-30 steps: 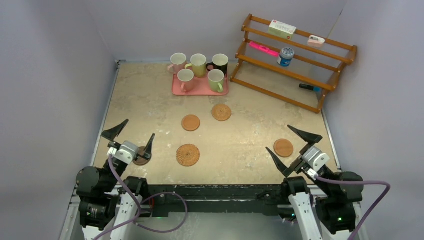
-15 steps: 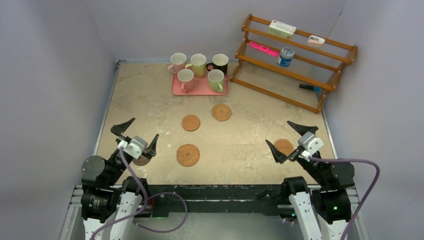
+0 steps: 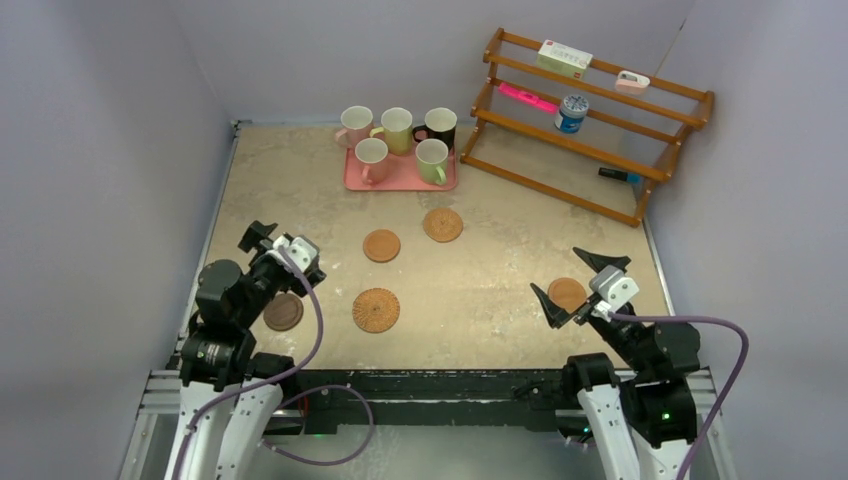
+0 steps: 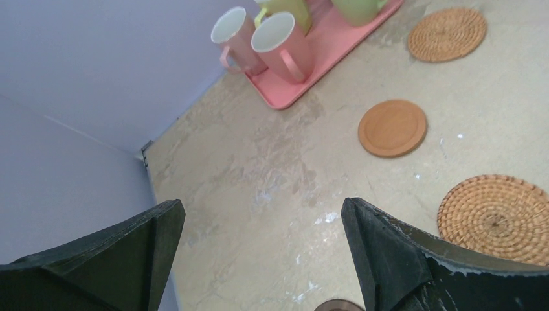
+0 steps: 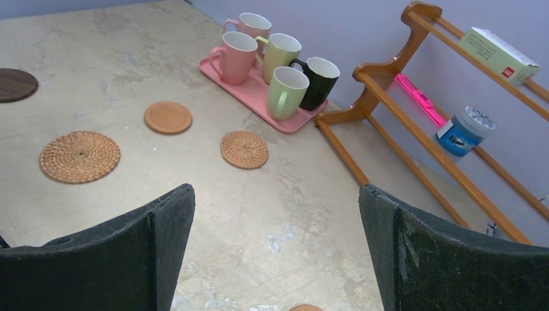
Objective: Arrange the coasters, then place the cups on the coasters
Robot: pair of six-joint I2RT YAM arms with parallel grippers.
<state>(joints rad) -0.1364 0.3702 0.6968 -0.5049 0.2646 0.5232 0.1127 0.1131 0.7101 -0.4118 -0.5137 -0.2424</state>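
Five cups stand on a pink tray (image 3: 400,180) at the back: two pink cups (image 3: 356,124) (image 3: 372,158), a yellow cup (image 3: 397,128), a black cup (image 3: 441,126) and a green cup (image 3: 432,158). Coasters lie apart on the table: a small woven coaster (image 3: 442,224), a smooth tan coaster (image 3: 381,245), a large woven coaster (image 3: 376,310), a dark brown coaster (image 3: 283,311) and a tan coaster (image 3: 567,294). My left gripper (image 3: 285,252) (image 4: 261,204) hangs open and empty above the table just beyond the dark coaster (image 4: 340,304). My right gripper (image 3: 558,272) (image 5: 275,189) stands open and empty over the tan coaster (image 5: 305,308).
A wooden rack (image 3: 590,120) leans at the back right, holding a blue-and-white can (image 3: 572,112), a box and a pink item. Grey walls close in the left, back and right sides.
The left arm has come down and swung forward and to the right, uncovering the dark brown coaster. The right gripper has come down slightly over the tan coaster. Both stay open.
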